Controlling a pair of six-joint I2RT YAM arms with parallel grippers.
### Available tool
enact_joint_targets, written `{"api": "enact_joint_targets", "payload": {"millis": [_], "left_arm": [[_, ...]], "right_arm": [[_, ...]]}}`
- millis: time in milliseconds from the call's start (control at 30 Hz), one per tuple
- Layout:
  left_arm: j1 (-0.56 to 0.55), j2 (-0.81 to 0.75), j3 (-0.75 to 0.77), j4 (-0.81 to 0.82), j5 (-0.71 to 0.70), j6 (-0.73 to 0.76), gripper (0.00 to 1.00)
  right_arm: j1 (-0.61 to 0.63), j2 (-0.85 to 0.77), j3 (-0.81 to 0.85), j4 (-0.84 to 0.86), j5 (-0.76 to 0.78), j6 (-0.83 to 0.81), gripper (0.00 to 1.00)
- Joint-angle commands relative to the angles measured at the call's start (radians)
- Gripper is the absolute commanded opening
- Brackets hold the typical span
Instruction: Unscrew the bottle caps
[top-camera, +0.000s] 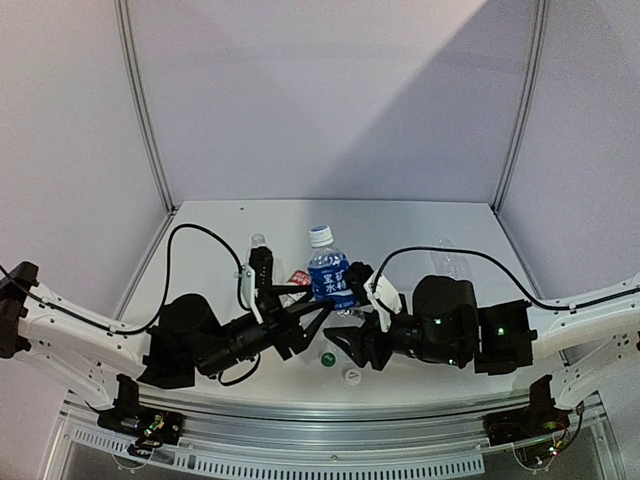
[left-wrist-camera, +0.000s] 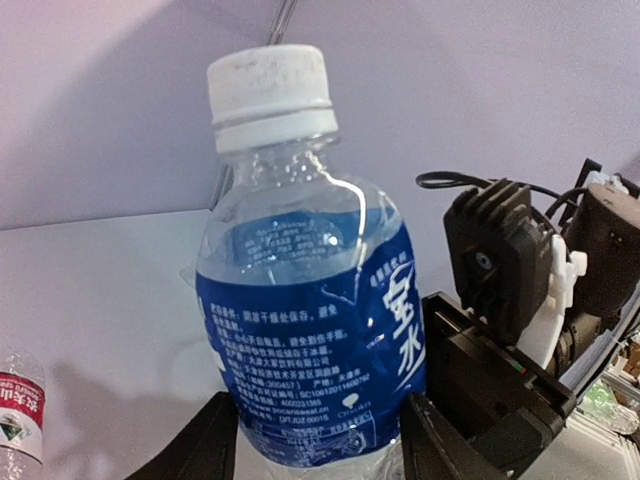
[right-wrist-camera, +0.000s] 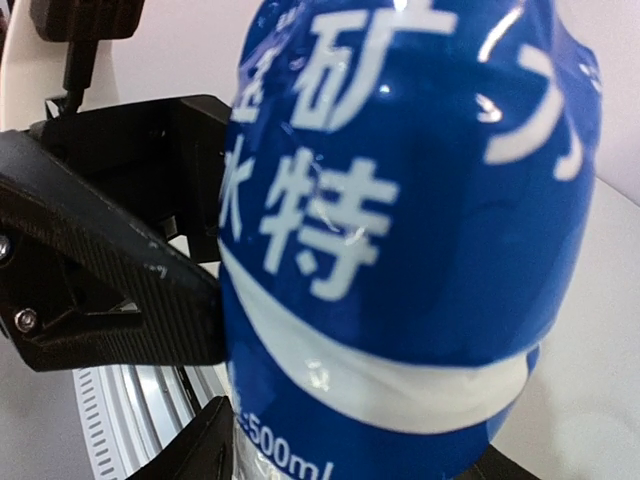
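The blue-labelled bottle (top-camera: 330, 278) is held up above the table's middle with its white cap (top-camera: 320, 236) screwed on. My left gripper (top-camera: 312, 312) is opening around its lower body; in the left wrist view the bottle (left-wrist-camera: 310, 330), with its cap (left-wrist-camera: 270, 95), sits between both fingers (left-wrist-camera: 215, 445). My right gripper (top-camera: 352, 312) grips the same bottle (right-wrist-camera: 400, 230) from the right, its fingers (right-wrist-camera: 190, 450) touching both sides. A green cap (top-camera: 327, 358) and a pale cap (top-camera: 351, 374) lie loose in front. No blue cap shows.
A red-labelled bottle (top-camera: 297, 279) lies behind the left gripper and also shows in the left wrist view (left-wrist-camera: 18, 415). An unlabelled bottle (top-camera: 258, 243) stands at back left and another (top-camera: 450, 262) lies at back right. Cables loop over both arms.
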Motion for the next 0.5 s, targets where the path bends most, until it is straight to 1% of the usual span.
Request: {"api": "enact_joint_targets", "payload": {"millis": [0,100,167,233,333,467], "left_arm": [[0.028,-0.054,-0.007,-0.005,-0.010,0.050,0.62],[0.030,-0.041,0.027,-0.078,-0.009,0.047,0.79],[0.030,-0.021,0.057,-0.108,-0.006,0.043,0.85],[0.030,0.004,0.076,-0.129,-0.017,0.030,0.87],[0.037,0.024,0.082,-0.119,-0.026,-0.001,0.88],[0.041,0.039,0.098,-0.121,-0.017,-0.024,0.88]], "right_arm": [[0.023,-0.031,-0.016,0.010,-0.044,-0.021,0.63],[0.023,-0.020,-0.005,0.012,-0.037,-0.032,0.60],[0.023,0.001,0.010,0.008,-0.039,-0.042,0.58],[0.023,0.029,0.027,0.008,-0.048,-0.043,0.57],[0.023,0.064,0.042,0.021,-0.056,-0.043,0.57],[0.033,0.093,0.066,0.008,0.000,-0.047,0.57]]}}
